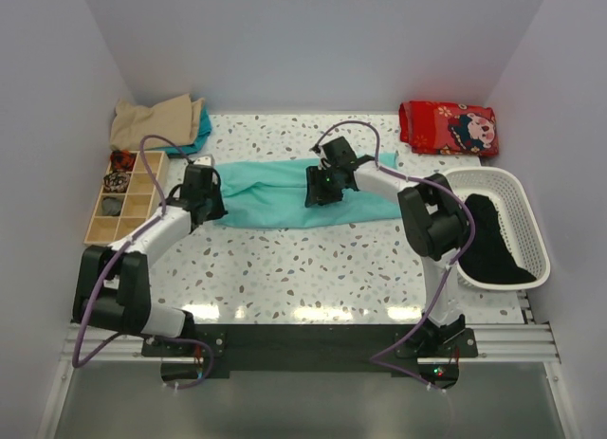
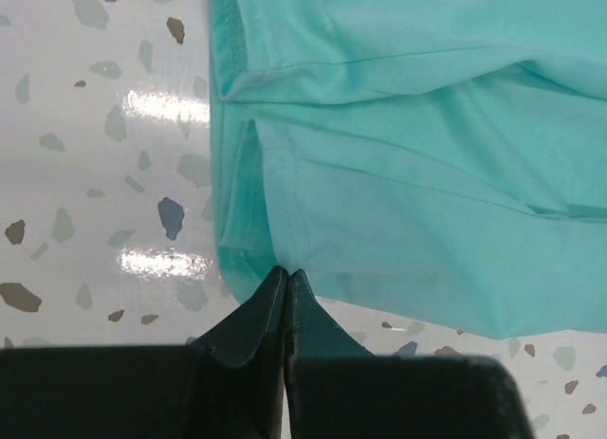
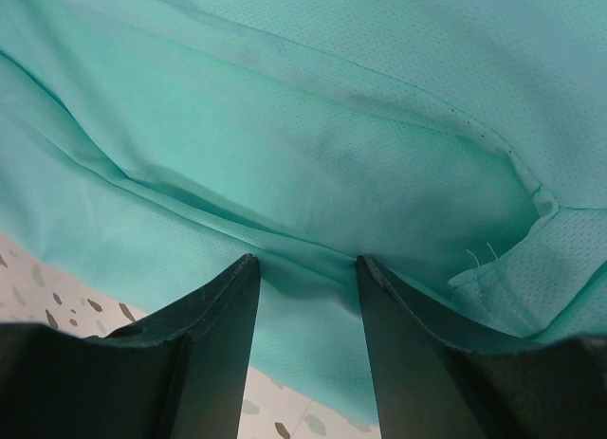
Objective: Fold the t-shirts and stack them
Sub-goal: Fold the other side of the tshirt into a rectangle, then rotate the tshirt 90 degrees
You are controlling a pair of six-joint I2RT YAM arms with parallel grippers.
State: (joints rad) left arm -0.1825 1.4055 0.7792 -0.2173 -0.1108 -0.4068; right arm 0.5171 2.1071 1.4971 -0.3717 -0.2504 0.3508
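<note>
Fingers [image 2: 237,335] of the left gripper [image 2: 286,278] sit closest to the lens. They are pressed together with no gap, their tips nipping the hemmed corner of the teal t-shirt [image 2: 408,155]. Cloth spreads ahead and to the right of the tips, with bare speckled table [image 2: 85,202] to their left.

The right gripper [image 3: 303,268] has its fingers well apart and nothing gripped. Teal cloth lies under and between them. A fold ridge crosses just ahead of the tips, with a stitched seam beyond.

Top view:
- The tee is laid out as a long narrow band, its long axis running left to right across the table.
- The hemmed end is at the left gripper. The right gripper hangs over the band right of its middle.
- One narrow tip of fabric points away past the right gripper, toward the back right. The collar cannot be made out.

Surroundings:
- A tan t-shirt [image 1: 152,121] lies bunched well behind the left gripper.
- A wooden divided tray [image 1: 142,211] sits near the left gripper, on its left.
- A black t-shirt [image 1: 486,240] lies in a white basket [image 1: 527,211], well right of the right gripper.
- A red patterned cloth [image 1: 446,126] lies behind and to the right of the right gripper.
</note>
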